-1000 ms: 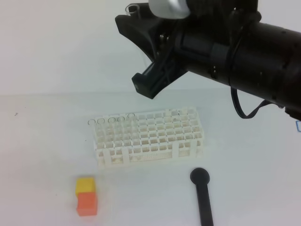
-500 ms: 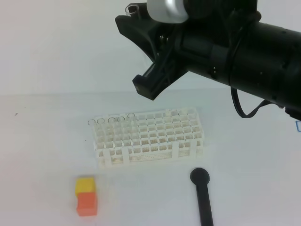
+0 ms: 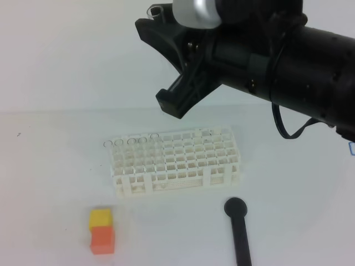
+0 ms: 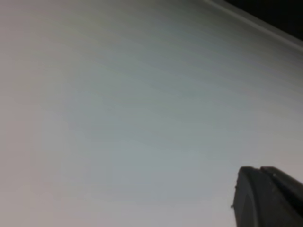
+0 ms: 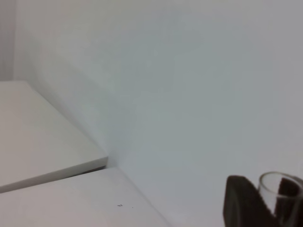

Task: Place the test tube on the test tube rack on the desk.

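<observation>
My right gripper (image 3: 156, 23) hangs high above the desk (image 3: 50, 183), at the end of the big black arm that fills the top right of the exterior view. It is shut on the test tube (image 3: 157, 9), whose clear rim pokes out above the black fingers. The right wrist view shows that same glass rim (image 5: 278, 188) between the dark fingertips (image 5: 240, 201). Well below stands the white lattice test tube rack (image 3: 176, 160), with several thin dark rings along its back row. In the left wrist view my left gripper (image 4: 267, 198) is closed and empty, over plain white surface.
A yellow-orange block (image 3: 101, 231) sits in front of the rack on the left. A black round-ended stick (image 3: 238, 230) lies in front of it on the right, running off the bottom edge. A small blue object (image 3: 351, 147) shows at the right border.
</observation>
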Tool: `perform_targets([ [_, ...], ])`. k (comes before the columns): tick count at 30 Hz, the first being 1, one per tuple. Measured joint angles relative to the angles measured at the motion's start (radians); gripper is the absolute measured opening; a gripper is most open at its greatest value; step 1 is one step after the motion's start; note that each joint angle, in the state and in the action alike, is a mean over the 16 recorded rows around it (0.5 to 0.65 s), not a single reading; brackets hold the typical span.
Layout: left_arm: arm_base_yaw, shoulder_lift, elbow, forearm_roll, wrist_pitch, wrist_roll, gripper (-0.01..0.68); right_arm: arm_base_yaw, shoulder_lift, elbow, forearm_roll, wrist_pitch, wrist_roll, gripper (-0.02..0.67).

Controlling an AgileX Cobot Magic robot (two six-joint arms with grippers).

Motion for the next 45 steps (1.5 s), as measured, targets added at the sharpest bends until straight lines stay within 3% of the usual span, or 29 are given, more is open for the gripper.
perform_targets([
  [12, 0.0, 0.0, 0.0, 0.002, -0.002, 0.0, -0.001, -0.001, -0.001, 0.0, 0.0, -0.023, -0.009, 0.125],
  [17, 0.0, 0.0, 0.0, 0.007, -0.002, 0.0, -0.001, -0.004, -0.007, 0.0, -0.066, -0.044, 0.076, 0.125],
  [22, 0.0, 0.0, 0.0, 0.013, -0.002, 0.0, -0.001, -0.009, -0.021, 0.0, -0.308, -0.053, 0.348, 0.125],
  [32, 0.0, 0.001, 0.0, 0.022, -0.003, 0.0, -0.001, -0.013, -0.031, 0.011, -1.014, 0.009, 1.087, 0.125],
  [45, 0.0, 0.002, 0.0, 0.027, -0.003, 0.0, -0.001, -0.013, 0.049, 0.043, -1.458, -0.067, 1.555, 0.125],
])
